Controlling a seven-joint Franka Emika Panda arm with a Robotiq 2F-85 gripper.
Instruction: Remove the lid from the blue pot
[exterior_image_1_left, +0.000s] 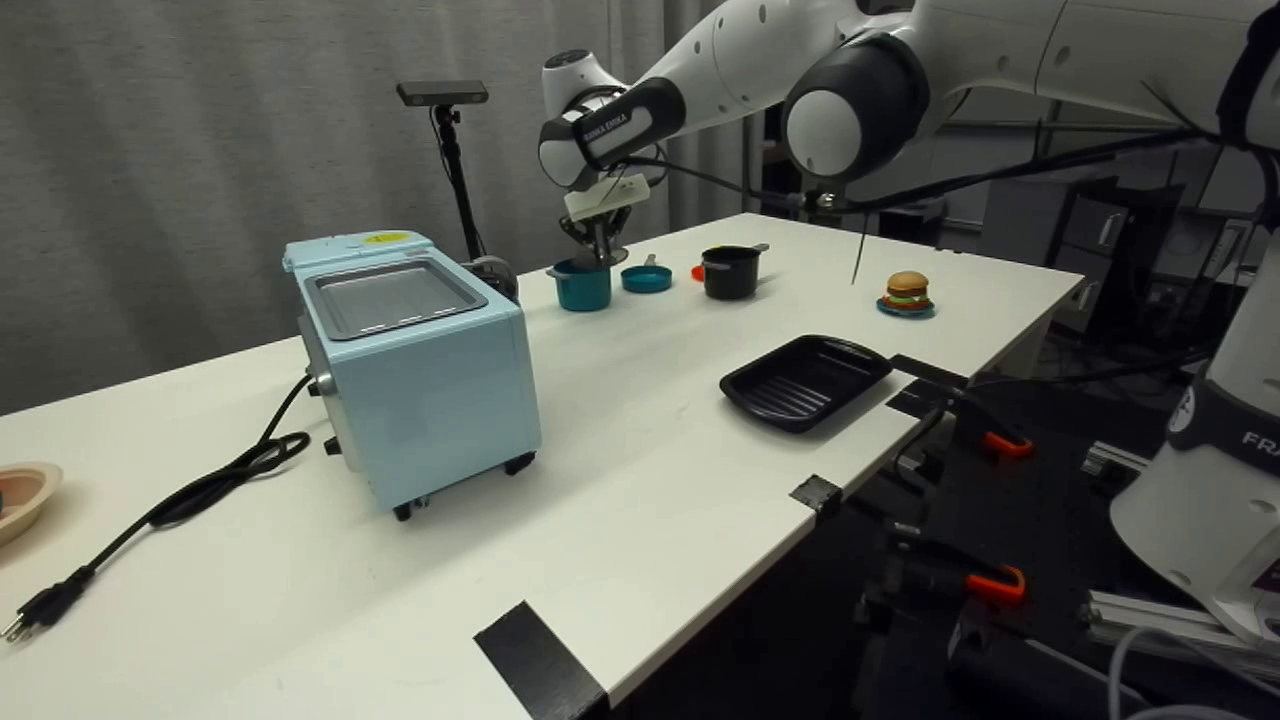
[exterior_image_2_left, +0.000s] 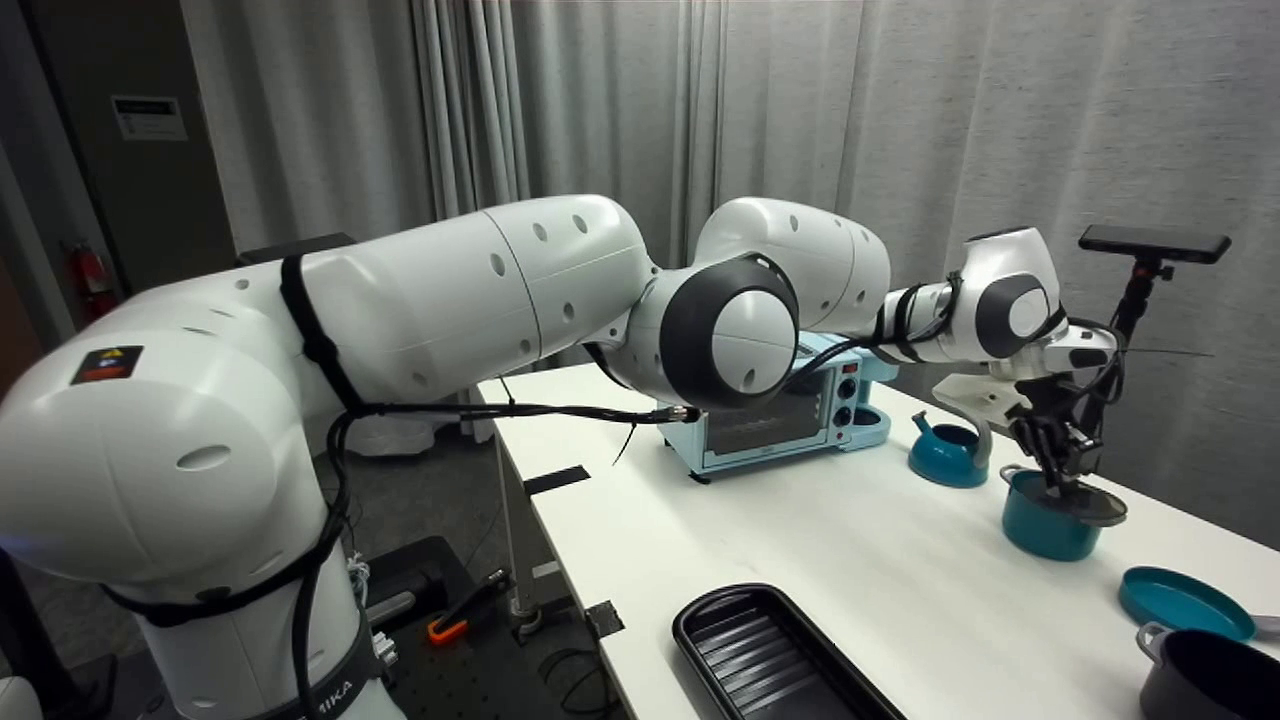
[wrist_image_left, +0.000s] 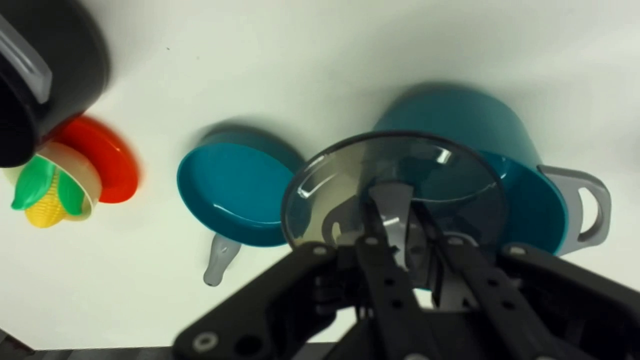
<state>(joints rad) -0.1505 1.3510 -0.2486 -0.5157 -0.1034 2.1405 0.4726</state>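
Clamped firmly by its grey knob (wrist_image_left: 392, 196) in the hand (wrist_image_left: 395, 212): the see-through lid (wrist_image_left: 445, 175), right beneath. Just below the hand and to one side, off-centre from that lid: the teal-blue cooking pot (exterior_image_2_left: 1045, 530), with part of its opening uncovered in the wrist view. Any contact between lid and rim: impossible to tell. Judging from this, probably in the lifting-away step, and not yet at setting down. Next, raise clear of the rim without tipping, then carry sideways with that knob pinched tight. Near the hand, mind the shallow teal frying pan (wrist_image_left: 237, 185); on the opposite side, the teal kettle (exterior_image_2_left: 935, 462); farther off, the black cooking pot (wrist_image_left: 75, 62). For setting down, perhaps use the stretch of worktop (exterior_image_1_left: 650, 370) between the hand and the ridged black roasting tray (exterior_image_1_left: 800, 385), lowering flat before loosening.
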